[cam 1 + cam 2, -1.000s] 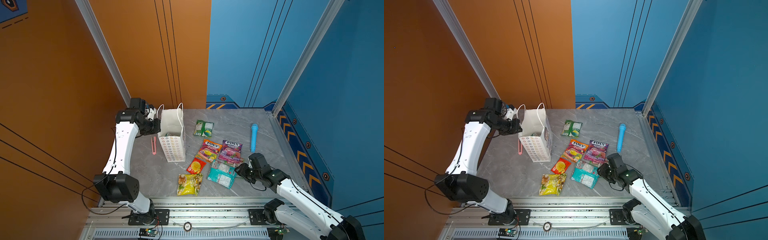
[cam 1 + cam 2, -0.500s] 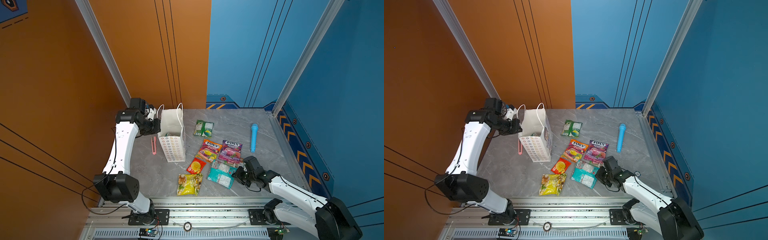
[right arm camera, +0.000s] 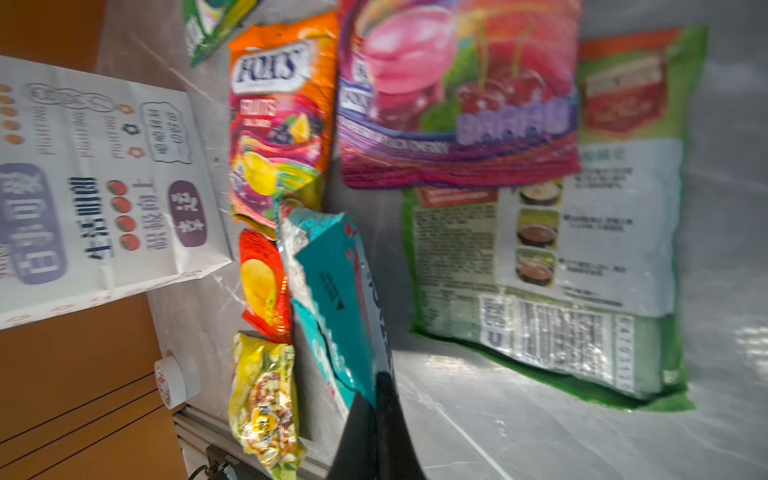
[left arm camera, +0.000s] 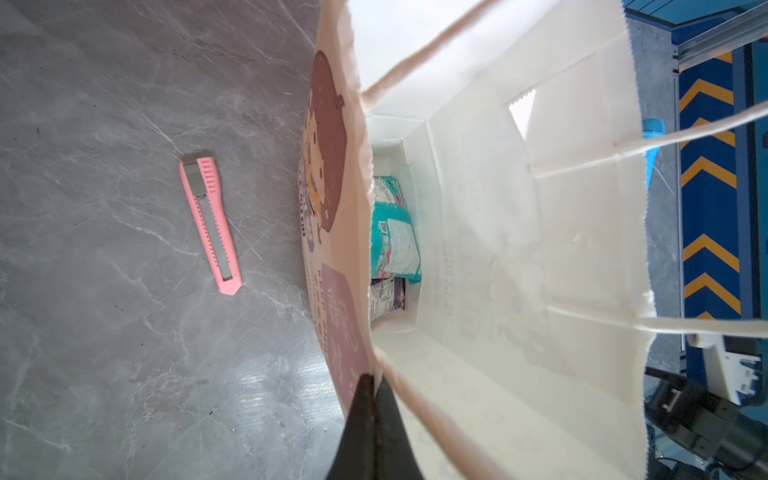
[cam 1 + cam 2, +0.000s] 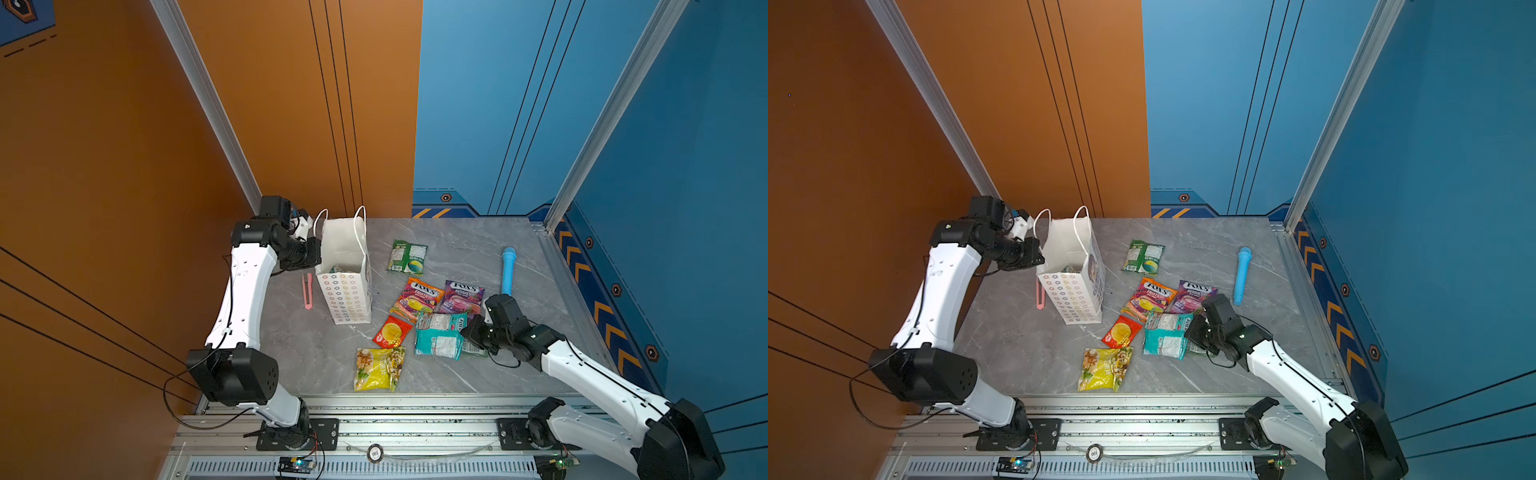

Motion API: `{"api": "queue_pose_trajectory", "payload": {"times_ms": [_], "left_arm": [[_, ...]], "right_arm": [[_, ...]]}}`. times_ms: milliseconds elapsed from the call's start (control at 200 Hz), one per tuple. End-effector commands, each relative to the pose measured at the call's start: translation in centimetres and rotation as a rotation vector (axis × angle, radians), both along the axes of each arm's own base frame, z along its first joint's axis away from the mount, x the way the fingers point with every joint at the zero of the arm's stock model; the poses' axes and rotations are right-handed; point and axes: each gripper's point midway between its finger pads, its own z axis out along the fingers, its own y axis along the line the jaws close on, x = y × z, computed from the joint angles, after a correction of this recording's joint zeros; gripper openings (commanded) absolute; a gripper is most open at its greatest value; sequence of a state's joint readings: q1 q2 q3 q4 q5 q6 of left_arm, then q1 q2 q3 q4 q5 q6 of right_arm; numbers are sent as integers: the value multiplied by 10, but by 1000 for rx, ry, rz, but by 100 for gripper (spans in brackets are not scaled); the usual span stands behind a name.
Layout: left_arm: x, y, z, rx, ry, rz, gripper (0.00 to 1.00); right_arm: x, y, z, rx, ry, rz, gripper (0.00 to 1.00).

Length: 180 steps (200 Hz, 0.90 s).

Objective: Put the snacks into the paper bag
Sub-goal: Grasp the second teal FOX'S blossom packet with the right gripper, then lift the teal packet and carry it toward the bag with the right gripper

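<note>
Right gripper [image 5: 466, 335]: it has slid in low over the packets since a second ago, and its jaws have gone from part open to fully closed.

1. Yellow packet [image 5: 378, 369]: nearest the front rail, lying flat, untouched.
2. Teal packet [image 5: 437, 341]: pinched at its right-hand edge by the right gripper. The right wrist view shows it tipped up off the table [image 5: 478, 245]. Its body runs from the jaws leftward, toward the bag. A green packet [image 3: 582, 270] lies just beside it.
3. Red packet [image 5: 392, 331]: small, just left of the teal one.
4. Orange FOX'S packet [image 5: 417, 297] and purple FOX'S packet [image 5: 462, 296]: side by side, behind the teal one.
5. Paper bag [image 5: 345, 291]: upright, mouth open, left of the gripper and further back. A teal packet [image 4: 395, 232] and a purple packet [image 4: 386, 299] lie inside.
6. Far green packet [image 5: 407, 257]: alone, right of the bag.
7. Left gripper [image 4: 370, 384]: clamped on the bag's rim, holding the mouth open.

Judgement: the right arm is the nearer to the remaining packets. The carry runs up, leftward and back.
</note>
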<state>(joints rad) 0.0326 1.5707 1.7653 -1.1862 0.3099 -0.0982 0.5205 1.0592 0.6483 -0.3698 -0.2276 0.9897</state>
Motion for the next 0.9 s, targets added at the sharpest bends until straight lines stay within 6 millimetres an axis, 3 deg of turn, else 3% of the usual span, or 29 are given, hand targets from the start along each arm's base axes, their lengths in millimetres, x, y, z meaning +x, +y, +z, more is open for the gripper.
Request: {"api": "queue_pose_trajectory", "payload": {"times_ms": [0, 345, 500, 896], "left_arm": [[-3, 1, 2, 7, 0, -3, 0], [-1, -1, 3, -1, 0, -8, 0], [0, -2, 4, -2, -4, -13, 0], [1, -6, 5, -5, -7, -21, 0]], "right_arm": [[9, 6, 24, -32, -60, 53, 0], [45, 47, 116, 45, -240, 150, 0], [67, 62, 148, 43, -311, 181, 0], [149, 120, 222, 78, -537, 229, 0]]}}
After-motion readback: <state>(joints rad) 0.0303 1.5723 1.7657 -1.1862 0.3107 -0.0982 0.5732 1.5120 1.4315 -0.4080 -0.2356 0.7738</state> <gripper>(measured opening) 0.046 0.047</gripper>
